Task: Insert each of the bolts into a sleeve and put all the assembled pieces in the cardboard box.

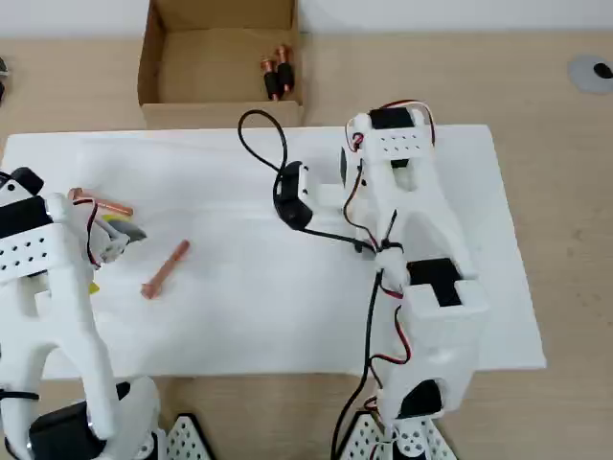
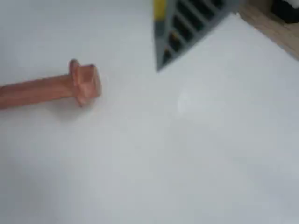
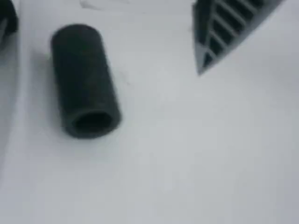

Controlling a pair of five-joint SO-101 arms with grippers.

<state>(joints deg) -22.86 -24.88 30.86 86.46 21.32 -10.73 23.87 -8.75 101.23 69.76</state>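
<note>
A copper bolt (image 2: 51, 87) lies on the white sheet in the left wrist view, off to one side of my left gripper's ribbed fingertip (image 2: 187, 28), untouched. From above, my left gripper (image 1: 123, 234) stands open at the sheet's left end, with one bolt (image 1: 102, 202) just behind it and another (image 1: 165, 270) to its right. A black sleeve (image 3: 84, 81) lies on its side in the right wrist view, with one fingertip (image 3: 229, 28) beside it and apart from it. My right gripper (image 1: 321, 190) is open over the sheet's far middle. The cardboard box (image 1: 148, 67) holds two assembled pieces (image 1: 276, 73).
The white sheet (image 1: 287, 307) lies on the wooden table. A black cable (image 1: 261, 129) loops over its far edge near the box. The right arm's body (image 1: 431, 287) stands over the sheet's right side. A grey disc (image 1: 592, 73) sits at the far right.
</note>
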